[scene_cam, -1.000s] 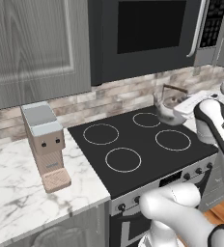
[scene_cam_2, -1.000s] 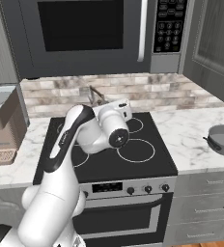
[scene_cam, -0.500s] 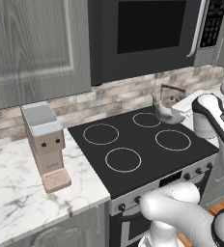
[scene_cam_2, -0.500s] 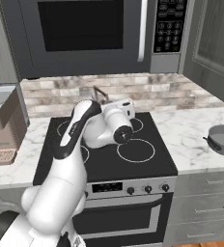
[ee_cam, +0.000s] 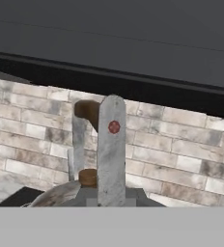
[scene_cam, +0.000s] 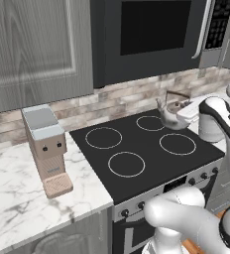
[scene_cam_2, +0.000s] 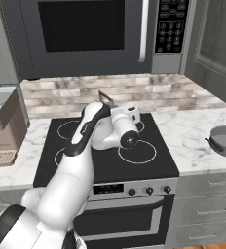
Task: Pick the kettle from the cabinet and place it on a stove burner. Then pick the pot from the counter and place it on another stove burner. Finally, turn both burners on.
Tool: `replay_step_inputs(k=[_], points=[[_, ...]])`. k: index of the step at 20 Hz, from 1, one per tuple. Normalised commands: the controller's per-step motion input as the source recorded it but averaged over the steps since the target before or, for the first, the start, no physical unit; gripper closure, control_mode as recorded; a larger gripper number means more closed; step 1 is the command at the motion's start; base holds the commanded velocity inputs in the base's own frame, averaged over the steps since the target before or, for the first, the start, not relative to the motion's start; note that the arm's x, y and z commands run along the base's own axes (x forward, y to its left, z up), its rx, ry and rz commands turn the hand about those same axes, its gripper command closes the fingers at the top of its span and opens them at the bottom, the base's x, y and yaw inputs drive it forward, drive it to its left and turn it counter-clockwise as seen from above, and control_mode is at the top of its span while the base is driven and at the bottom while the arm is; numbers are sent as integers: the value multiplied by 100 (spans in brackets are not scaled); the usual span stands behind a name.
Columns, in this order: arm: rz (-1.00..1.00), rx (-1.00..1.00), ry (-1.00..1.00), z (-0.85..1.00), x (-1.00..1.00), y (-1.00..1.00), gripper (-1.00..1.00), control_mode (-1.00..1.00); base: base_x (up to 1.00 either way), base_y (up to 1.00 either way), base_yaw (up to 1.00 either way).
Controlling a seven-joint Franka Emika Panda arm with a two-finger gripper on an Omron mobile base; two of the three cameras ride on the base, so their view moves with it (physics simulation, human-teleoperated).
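At the far left of the left base view we saw a coffee machine standing on the marble surface, beside the black cooktop. Further right, the kettle hung over the rear right burner, near the brick backsplash. In the hand view the gripper was pinched on the grey metal upright of the kettle's handle, beside the knobbed lid. Far right in the right base view, the pot sat on that surface.
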Motion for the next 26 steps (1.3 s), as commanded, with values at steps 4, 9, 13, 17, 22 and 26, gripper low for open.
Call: replay_step_inputs(k=[4, 9, 13, 17, 22, 26], points=[[0, 0, 0, -5, 13, -1, 100, -100, 0, 0, 0], [0, 0, 0, -10, 17, 0, 100, -100, 0, 0, 0], [0, 0, 0, -14, 21, 0, 100, -100, 0, 0, 0], [0, 0, 0, -12, 19, 0, 100, -100, 0, 0, 0], [0, 0, 0, -13, 20, 0, 100, -100, 0, 0, 0], [0, 0, 0, -7, 23, 0, 100, -100, 0, 0, 0]])
